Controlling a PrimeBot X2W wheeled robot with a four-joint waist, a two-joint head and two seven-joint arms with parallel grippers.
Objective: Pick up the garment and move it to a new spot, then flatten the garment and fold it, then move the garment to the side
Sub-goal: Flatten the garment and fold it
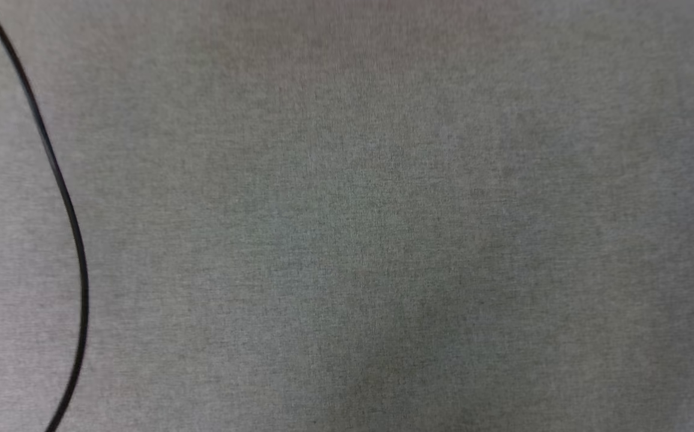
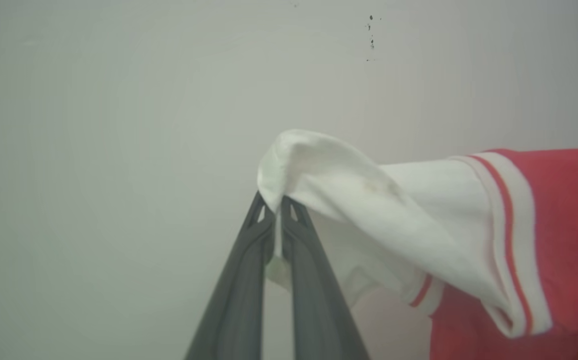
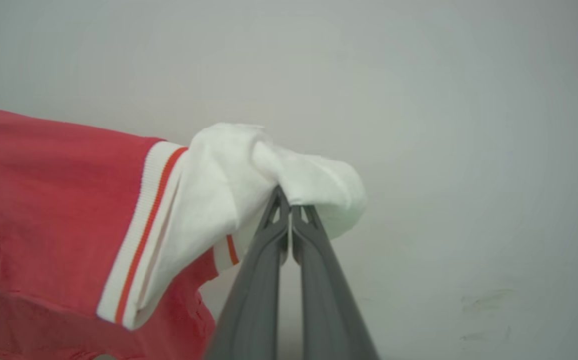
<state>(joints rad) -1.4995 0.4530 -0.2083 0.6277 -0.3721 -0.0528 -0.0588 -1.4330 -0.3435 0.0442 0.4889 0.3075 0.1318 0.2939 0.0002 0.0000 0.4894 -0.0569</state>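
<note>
Between left hand, right hand, garment edges pinched

Grey woven surface, black cable curving across (left side); pale wall behind.

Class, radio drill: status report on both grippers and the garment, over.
Left gripper shut on garment, white part. Right gripper likewise. Garment hangs between them. Black cable on grey surface.

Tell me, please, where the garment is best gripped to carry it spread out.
Probably its two white ends, one from each outer side: the left gripper and right gripper each pinch white cloth there, and the garment runs red between them.
</note>
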